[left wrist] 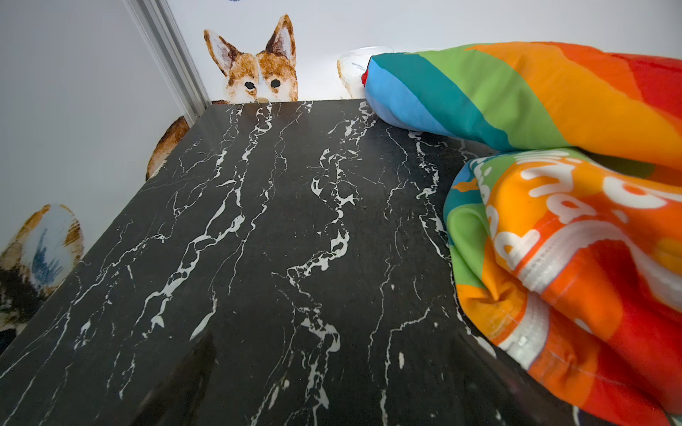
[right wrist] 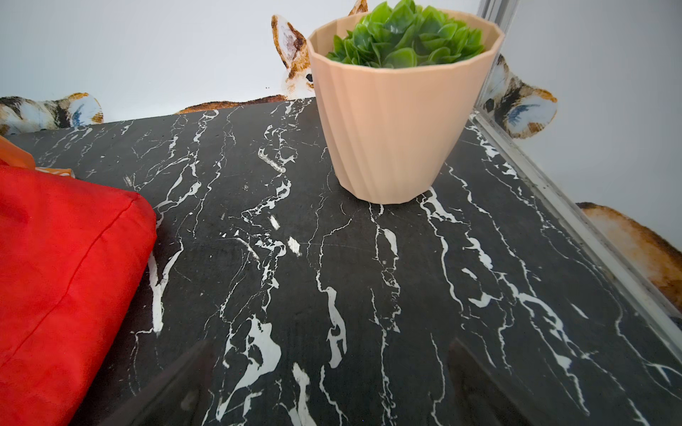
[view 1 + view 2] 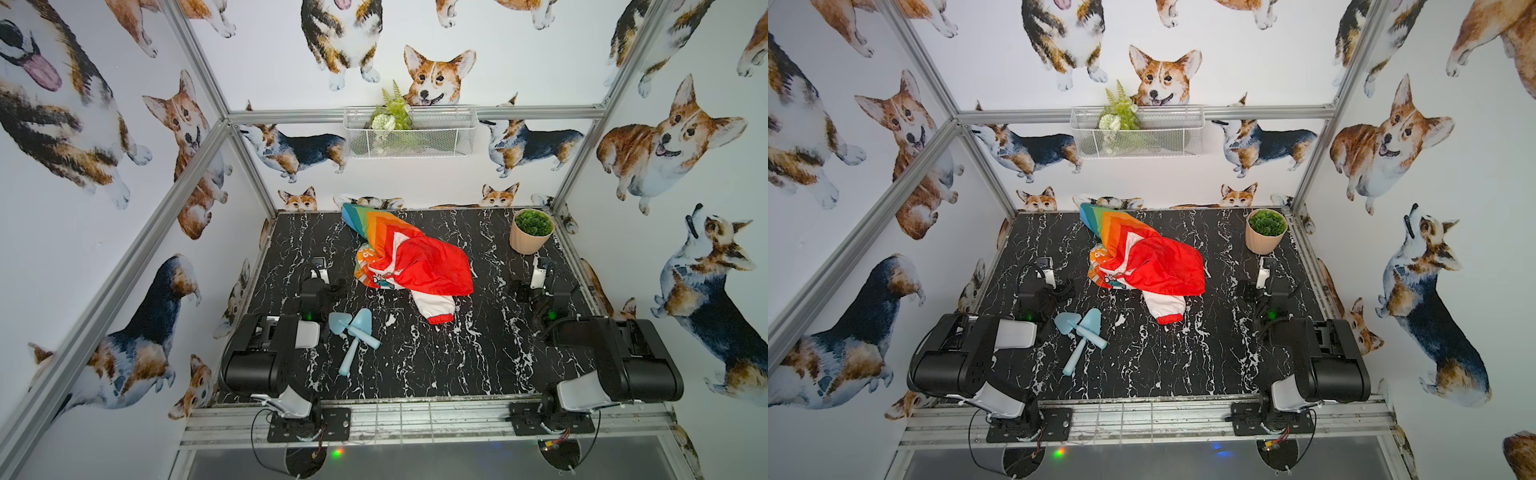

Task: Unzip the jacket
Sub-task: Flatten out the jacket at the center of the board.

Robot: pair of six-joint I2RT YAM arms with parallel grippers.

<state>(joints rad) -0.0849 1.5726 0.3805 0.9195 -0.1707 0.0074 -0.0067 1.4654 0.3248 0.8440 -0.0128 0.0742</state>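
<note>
The jacket [image 3: 411, 257] lies crumpled in the middle of the black marble table [image 3: 478, 353], in both top views [image 3: 1146, 262]. Its red hood is on top, a rainbow-striped sleeve points to the back wall, and a white sleeve with a red cuff points forward. In the left wrist view the jacket [image 1: 572, 239] shows white lettering and a white zipper strip [image 1: 527, 333] in its folds. My left gripper [image 3: 321, 267] [image 1: 332, 387] rests open left of it, not touching. The right gripper [image 3: 542, 268] [image 2: 328, 383] is open to the right of the red hood [image 2: 62, 258], jaws empty.
Two light blue toy shovels [image 3: 353, 332] lie crossed near the left arm. A peach pot with a green plant [image 3: 532, 232] [image 2: 398, 121] stands at the back right corner. A white wire basket [image 3: 411, 133] hangs on the back wall. Aluminium frame rails border the table.
</note>
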